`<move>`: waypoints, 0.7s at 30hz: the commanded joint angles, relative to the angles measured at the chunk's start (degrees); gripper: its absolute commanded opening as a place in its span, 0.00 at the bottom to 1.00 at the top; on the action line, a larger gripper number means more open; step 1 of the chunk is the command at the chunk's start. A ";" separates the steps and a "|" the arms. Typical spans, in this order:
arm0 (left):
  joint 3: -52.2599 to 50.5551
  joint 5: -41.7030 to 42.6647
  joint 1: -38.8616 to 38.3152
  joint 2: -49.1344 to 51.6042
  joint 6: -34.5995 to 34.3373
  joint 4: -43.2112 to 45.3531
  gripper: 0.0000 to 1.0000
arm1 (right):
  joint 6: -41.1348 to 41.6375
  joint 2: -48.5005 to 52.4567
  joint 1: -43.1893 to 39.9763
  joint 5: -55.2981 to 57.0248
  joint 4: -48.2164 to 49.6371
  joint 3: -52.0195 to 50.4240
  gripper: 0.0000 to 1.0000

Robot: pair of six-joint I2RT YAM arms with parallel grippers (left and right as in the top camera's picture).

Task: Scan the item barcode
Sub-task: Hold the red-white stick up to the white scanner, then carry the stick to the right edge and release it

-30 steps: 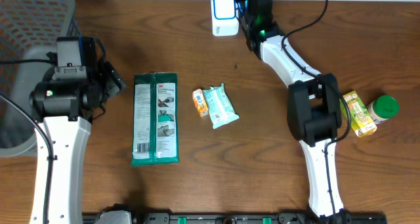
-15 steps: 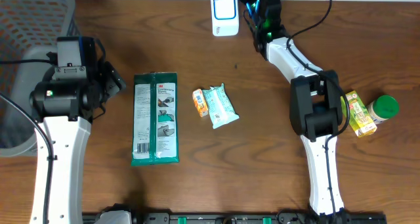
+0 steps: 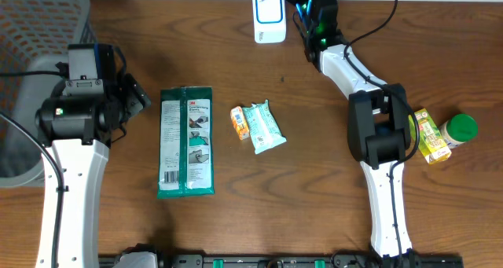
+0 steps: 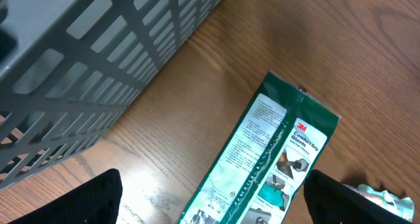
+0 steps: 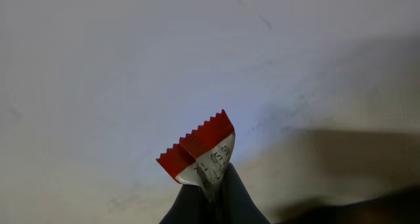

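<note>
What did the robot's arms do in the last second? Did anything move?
The right gripper, shut on a small red-edged packet, swung a little to the right beside the white scanner, and is still moving. Nothing was grabbed or let go. The left gripper and the green package stayed put.

The wooden table [image 3: 236, 229] bears a green pack [image 3: 185, 142], teal packet [image 3: 263, 127], scanner [image 3: 269, 18], jar [image 3: 458, 130].

left arm [image 3: 69, 181]: white links, black joints | right arm [image 3: 385, 197]: same, black cable [image 3: 363, 34], green light [image 3: 317, 26]
</note>
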 commanded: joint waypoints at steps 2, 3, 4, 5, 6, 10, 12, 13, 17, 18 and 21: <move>0.42 -0.74 0.24 -0.31 0.70 -0.17 0.89 | -1.66 0.55 -1.22 -5.75 4.28 0.48 0.01; 0.42 -0.74 0.24 -0.31 0.70 -0.17 0.89 | -1.66 0.52 -1.55 -7.82 6.03 0.48 0.01; 0.42 -0.74 0.24 -0.31 0.70 -0.17 0.89 | -1.64 0.52 -1.86 -10.08 8.07 0.48 0.01; 0.42 -0.74 0.24 -0.31 0.70 -0.20 0.89 | -1.29 0.39 -2.47 -14.36 10.78 0.48 0.01; 0.42 -0.74 0.24 -0.31 0.70 -0.17 0.88 | 0.17 0.07 -3.04 -17.31 11.78 0.48 0.01; 0.42 -0.74 0.24 -0.31 0.70 -0.20 0.89 | 8.17 -2.86 -6.23 -29.33 7.69 0.48 0.02; 0.42 -0.74 0.24 -0.31 0.70 -0.17 0.89 | 7.93 -4.83 -7.58 -34.47 2.34 0.48 0.01; 0.42 -0.74 0.24 -0.31 0.70 -0.17 0.89 | 6.23 -6.40 -8.41 -37.24 -2.58 0.48 0.02; 0.42 -0.74 0.24 -0.31 0.70 -0.17 0.89 | -9.31 -13.53 -10.80 -39.54 -31.58 0.48 0.02; 0.42 -0.74 0.24 -0.31 0.70 -0.17 0.89 | -14.69 -15.41 -11.23 -38.88 -38.97 0.48 0.02; 0.42 -0.74 0.24 -0.31 0.70 -0.17 0.89 | -29.70 -19.93 -11.91 -33.81 -59.32 0.48 0.01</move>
